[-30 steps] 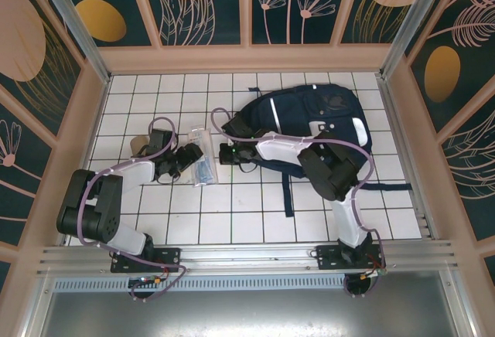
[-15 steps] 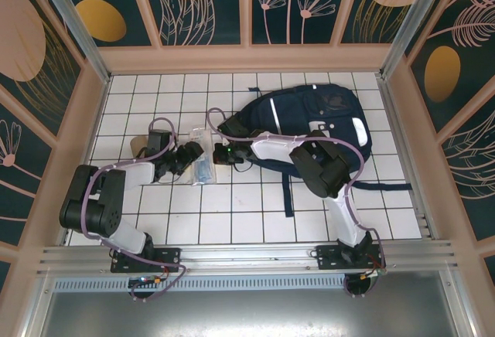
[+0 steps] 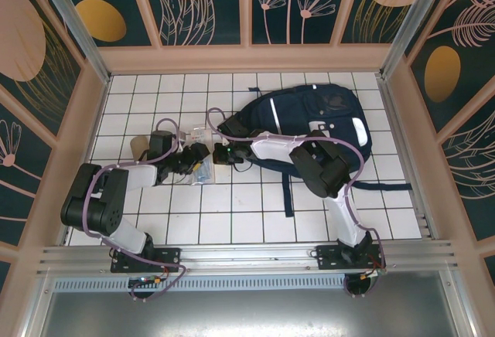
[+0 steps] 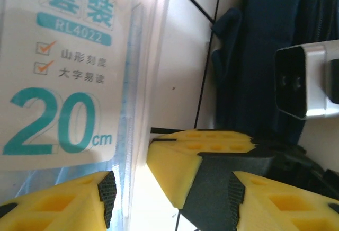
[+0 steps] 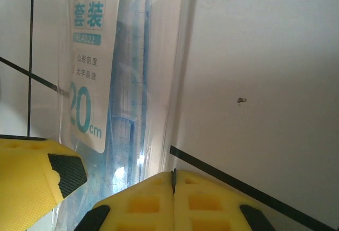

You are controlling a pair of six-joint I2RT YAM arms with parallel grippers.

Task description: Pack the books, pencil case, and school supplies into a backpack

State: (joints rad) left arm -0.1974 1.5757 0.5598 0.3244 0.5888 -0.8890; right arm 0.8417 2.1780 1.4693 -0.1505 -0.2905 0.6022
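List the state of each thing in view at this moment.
backpack: lying flat on the table; zip state unclear.
clear packet: flat on the table, outside the backpack, between both grippers.
left gripper: open, fingers astride the packet's edge.
right gripper: closed, fingertips together at the packet's edge.

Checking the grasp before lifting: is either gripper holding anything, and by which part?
Cannot tell. Only the left gripper straddles the packet at its "20cm" end; clamping unclear.

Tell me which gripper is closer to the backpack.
The right gripper: it sits just off the backpack's left edge. The left gripper is farther left, at the clear packet.
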